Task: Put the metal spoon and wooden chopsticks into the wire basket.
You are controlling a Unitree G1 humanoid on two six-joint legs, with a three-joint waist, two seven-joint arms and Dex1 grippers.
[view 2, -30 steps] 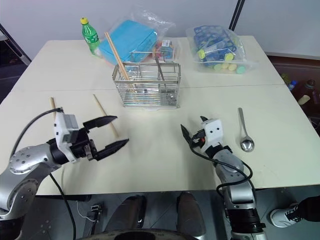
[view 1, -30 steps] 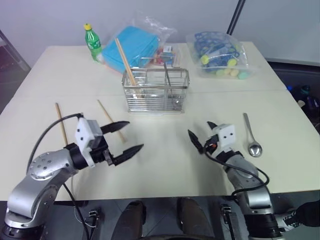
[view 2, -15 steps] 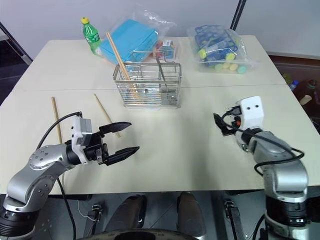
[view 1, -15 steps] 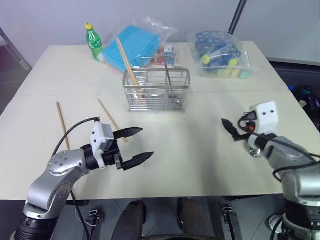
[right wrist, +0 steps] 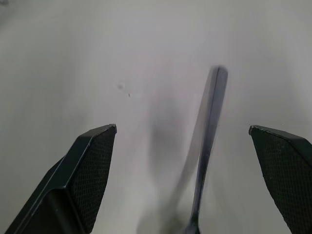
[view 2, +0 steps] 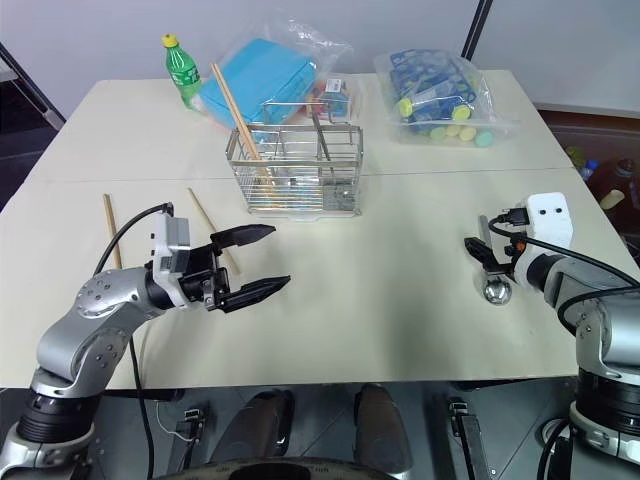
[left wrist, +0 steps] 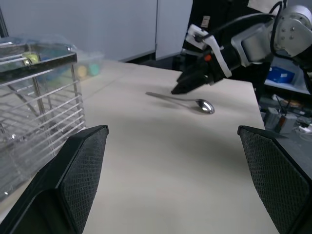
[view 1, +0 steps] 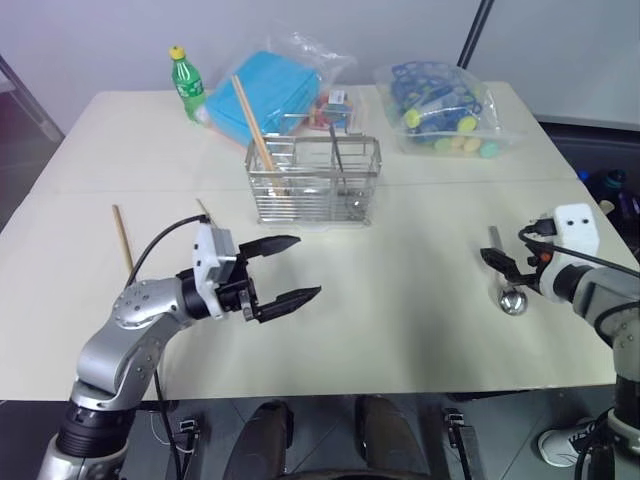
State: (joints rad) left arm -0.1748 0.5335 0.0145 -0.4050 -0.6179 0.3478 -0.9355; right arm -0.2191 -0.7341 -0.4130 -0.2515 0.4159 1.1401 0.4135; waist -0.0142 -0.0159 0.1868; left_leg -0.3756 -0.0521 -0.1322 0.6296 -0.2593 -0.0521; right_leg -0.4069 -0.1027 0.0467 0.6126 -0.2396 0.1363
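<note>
the metal spoon (view 2: 487,262) lies flat on the table (view 2: 380,290) at its right side, bowl toward the near edge, handle pointing away. the right gripper (view 2: 484,254) hovers right over it, jaws spread wide with the handle seen between the two tips, not yet pinched. the wire basket (view 2: 295,170) stands toward the middle back of the table; two wooden chopsticks lean in its left end, sticking well above the rim. two more chopsticks lie on the table to the left, one (view 2: 110,231) near the left edge and another (view 2: 205,227) just beside the left gripper (view 2: 256,262), which hangs above the table in front of the basket, jaws wide apart and empty.
</note>
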